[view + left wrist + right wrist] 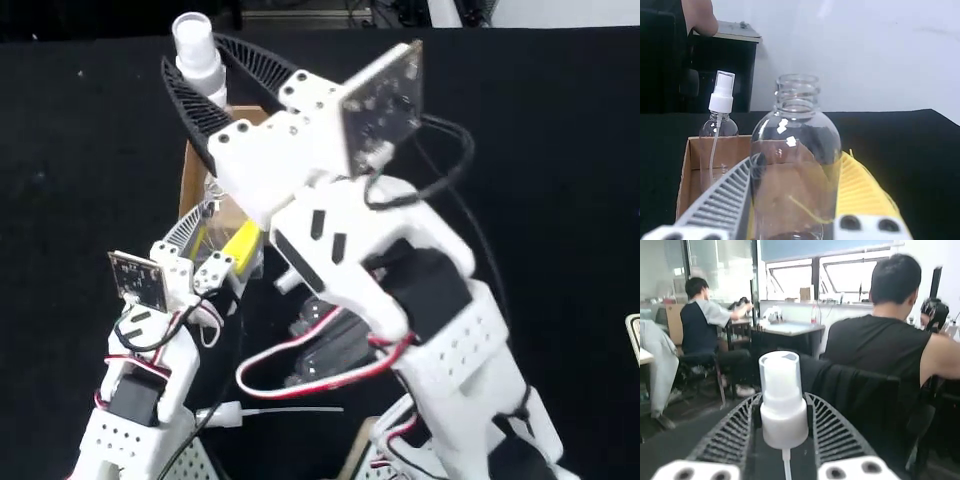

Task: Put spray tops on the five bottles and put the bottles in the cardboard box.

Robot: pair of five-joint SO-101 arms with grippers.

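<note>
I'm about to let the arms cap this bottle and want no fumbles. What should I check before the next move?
1. Is the left gripper shut on the open bottle: ok.
2. Is the neck bare and upright: ok.
3. Is the right gripper shut on the spray top: ok.
4. Is the spray top lined up over the neck: not ok; in the high view it is well apart from the bottle.
5. Is the dip tube straight: cannot tell.
6. Is there room in the cardboard box beside the capped bottle: ok.

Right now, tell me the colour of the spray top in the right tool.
White; the spray top shows best in the right wrist view.
</note>
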